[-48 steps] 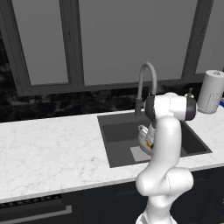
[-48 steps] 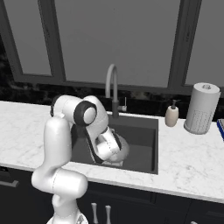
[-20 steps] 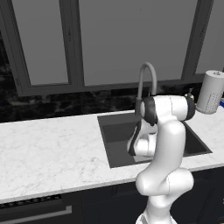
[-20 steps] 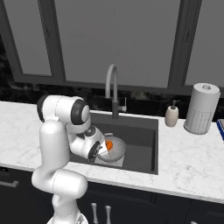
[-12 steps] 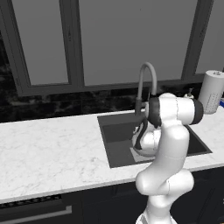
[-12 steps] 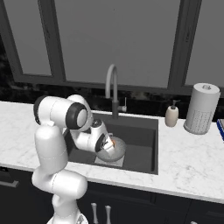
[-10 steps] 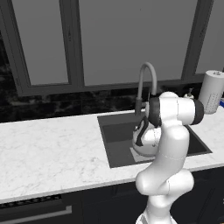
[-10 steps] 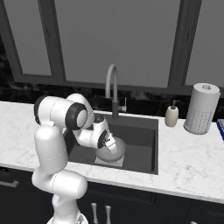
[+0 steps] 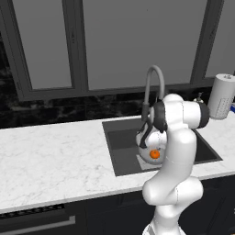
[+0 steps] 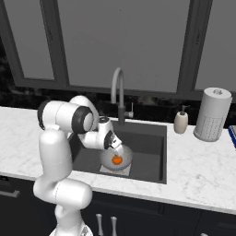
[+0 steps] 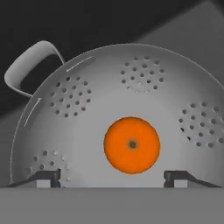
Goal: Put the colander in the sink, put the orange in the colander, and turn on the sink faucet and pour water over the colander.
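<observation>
The light-grey perforated colander [image 11: 87,113] sits on the floor of the dark sink [image 10: 150,143], and the orange [image 11: 131,145] rests loose in its bowl. In the hand view my gripper [image 11: 111,179] hangs just above the colander, open, its fingertips [image 11: 46,178] wide apart on either side of the orange and touching nothing. From the base, the colander [image 10: 117,159] with the orange [image 10: 117,160] lies below the gripper [image 10: 115,147]. The same colander [image 9: 147,153] and orange [image 9: 155,154] show beside my arm. The gooseneck faucet [image 10: 118,90] stands behind the sink; no water stream shows.
A soap dispenser [image 10: 180,122] and a white paper-towel roll [image 10: 212,115] stand on the marble counter [image 10: 203,170] right of the sink. Dark windows run behind the faucet [image 9: 153,80]. A long stretch of counter [image 9: 50,156] lies left of the sink [image 9: 124,147].
The hand has lifted a little off the colander and turned at the wrist. The orange has stayed lying in the colander, free of the fingers.
</observation>
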